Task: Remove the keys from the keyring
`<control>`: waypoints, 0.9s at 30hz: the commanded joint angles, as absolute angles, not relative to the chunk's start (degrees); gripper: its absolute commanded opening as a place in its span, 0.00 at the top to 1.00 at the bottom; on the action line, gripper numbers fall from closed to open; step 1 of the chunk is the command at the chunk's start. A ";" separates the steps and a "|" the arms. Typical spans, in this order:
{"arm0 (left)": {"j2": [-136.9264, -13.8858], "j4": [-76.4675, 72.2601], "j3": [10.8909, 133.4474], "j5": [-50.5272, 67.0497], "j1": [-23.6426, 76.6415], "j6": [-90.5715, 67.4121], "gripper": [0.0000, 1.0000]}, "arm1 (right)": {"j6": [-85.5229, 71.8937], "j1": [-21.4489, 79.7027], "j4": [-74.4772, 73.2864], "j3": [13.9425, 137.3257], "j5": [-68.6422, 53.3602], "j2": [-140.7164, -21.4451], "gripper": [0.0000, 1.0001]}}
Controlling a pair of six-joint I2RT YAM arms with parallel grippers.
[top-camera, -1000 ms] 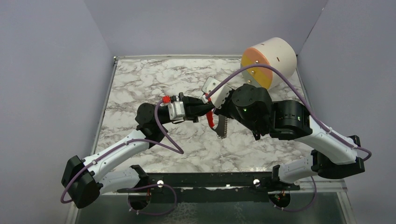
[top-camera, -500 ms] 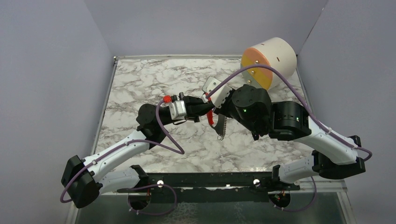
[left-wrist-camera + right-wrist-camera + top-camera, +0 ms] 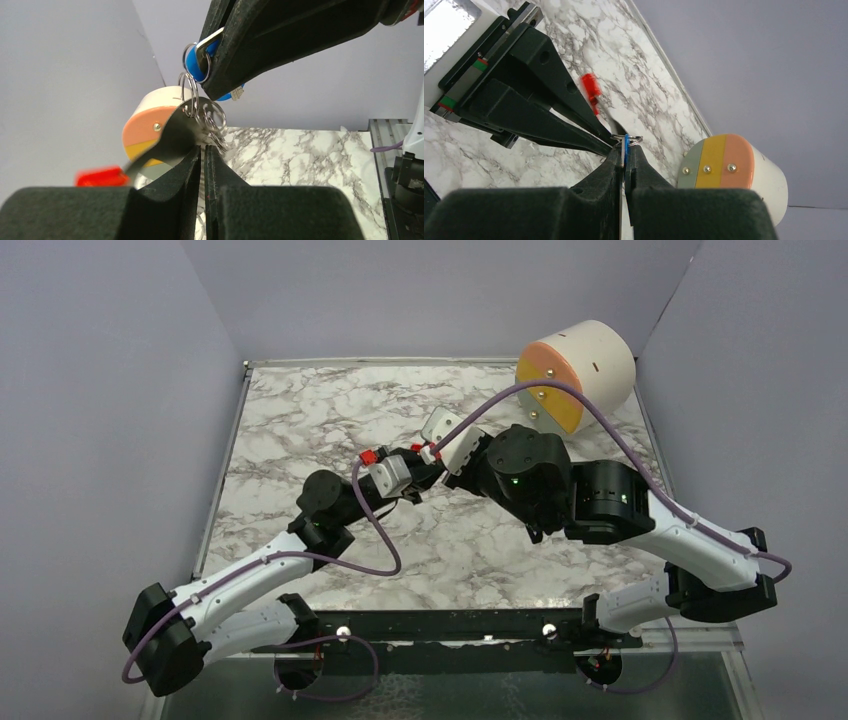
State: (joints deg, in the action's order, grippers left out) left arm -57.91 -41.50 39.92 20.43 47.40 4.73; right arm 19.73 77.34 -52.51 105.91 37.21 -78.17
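The bunch hangs in mid-air above the desk (image 3: pixel 300 420), hanging from the right gripper alone. The right gripper (image 3: pixel 625 152) is clamped on the blue-headed key (image 3: pixel 194 65), with its pads against the flat faces. Below that dangle thin wire rings (image 3: pixel 189 92) and the keyring. Its dark metal body slants down toward the grip (image 3: pixel 100 176), only a red smear from this angle. The left gripper (image 3: pixel 202 162) has its fingers drawn almost together at the foot of the bunch. Whether a key is caught in that slit I cannot tell.

It all looks light, hard and slick: thin metal that won't bend but will swivel and slide on the rings. A pinch across a key's flat head, as on the blue one, seems the surest hold. The blade is narrow, and the wire would likely roll out of a grip. The red grip looks stout, but I'd expect it to twist and swing unless held close to where the keys hang.
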 commanded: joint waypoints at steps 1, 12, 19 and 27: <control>-55.05 -40.62 39.08 15.64 47.72 7.02 0.89 | 19.07 78.43 -49.98 107.79 36.57 -78.87 0.99; -41.61 -36.61 38.92 22.02 47.72 4.43 0.80 | 19.48 79.02 -50.89 108.59 39.03 -79.95 0.99; -35.74 -23.65 45.89 18.65 47.72 8.55 0.76 | 20.46 79.01 -50.47 109.45 38.31 -79.42 0.99; -41.30 -13.40 52.18 15.60 47.72 14.80 0.58 | 23.47 79.08 -49.23 109.92 27.80 -76.87 0.99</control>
